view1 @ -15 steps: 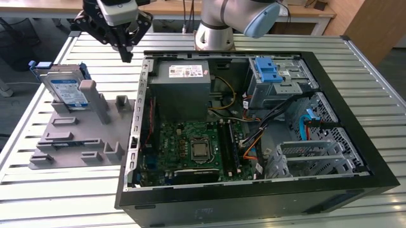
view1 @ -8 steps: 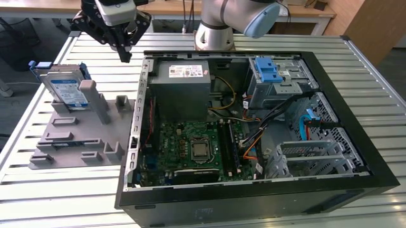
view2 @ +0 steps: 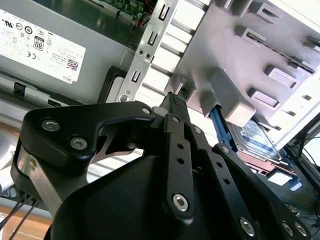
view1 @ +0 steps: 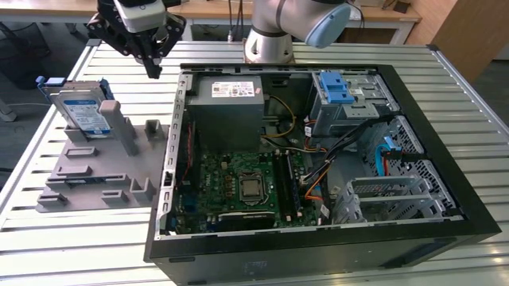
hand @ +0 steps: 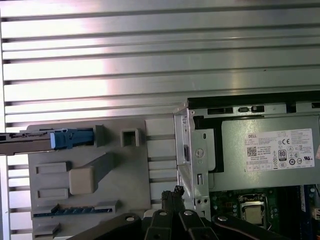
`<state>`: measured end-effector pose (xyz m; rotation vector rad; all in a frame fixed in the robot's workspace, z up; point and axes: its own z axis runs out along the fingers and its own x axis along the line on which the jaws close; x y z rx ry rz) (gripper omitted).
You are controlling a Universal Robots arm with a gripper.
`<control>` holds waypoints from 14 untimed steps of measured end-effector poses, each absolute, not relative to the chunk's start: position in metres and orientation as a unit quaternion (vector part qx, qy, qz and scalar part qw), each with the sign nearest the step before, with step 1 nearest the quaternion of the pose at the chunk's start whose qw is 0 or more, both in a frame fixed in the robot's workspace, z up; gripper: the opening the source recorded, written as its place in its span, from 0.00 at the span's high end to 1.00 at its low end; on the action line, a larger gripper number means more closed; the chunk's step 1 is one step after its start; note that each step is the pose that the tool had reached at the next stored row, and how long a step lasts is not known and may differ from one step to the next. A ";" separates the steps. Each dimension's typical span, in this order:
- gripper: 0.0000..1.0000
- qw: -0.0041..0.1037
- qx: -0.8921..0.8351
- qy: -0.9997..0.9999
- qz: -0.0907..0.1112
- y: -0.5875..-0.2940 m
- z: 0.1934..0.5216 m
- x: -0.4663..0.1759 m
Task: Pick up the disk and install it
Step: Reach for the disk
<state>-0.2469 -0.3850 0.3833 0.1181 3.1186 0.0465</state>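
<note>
Claw [view1: 152,71] pinched closed, empty; disk [view1: 86,115] upright in grey holder [view1: 95,173] nearby.

blue-framed disk [view1: 86,114] stands on edge, slightly tilted, white-and-blue label facing out, slotted in the grey rack [view1: 95,167]

Work table [view1: 461,107]: silver metal, made of long ribbed slats, covering most of the scene.
Desk [view1: 47,7]: light wooden top, far behind the work table.
Panel [view1: 465,30]: brown wood, far, at the exterior view's right.
Floor [view1: 16,149]: dark grey, at the exterior view's left.
Light: bright, soft glare on the slats in the first wrist view.
</note>
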 end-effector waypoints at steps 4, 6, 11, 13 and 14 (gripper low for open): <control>0.89 0.010 0.038 0.999 0.015 -0.385 0.383 -0.249; 0.89 0.010 0.038 0.999 0.015 -0.385 0.383 -0.250; 0.89 0.010 0.038 0.999 0.015 -0.385 0.383 -0.253; 0.89 0.010 0.038 0.999 0.015 -0.385 0.383 -0.255; 0.89 0.010 0.038 0.999 0.015 -0.385 0.383 -0.255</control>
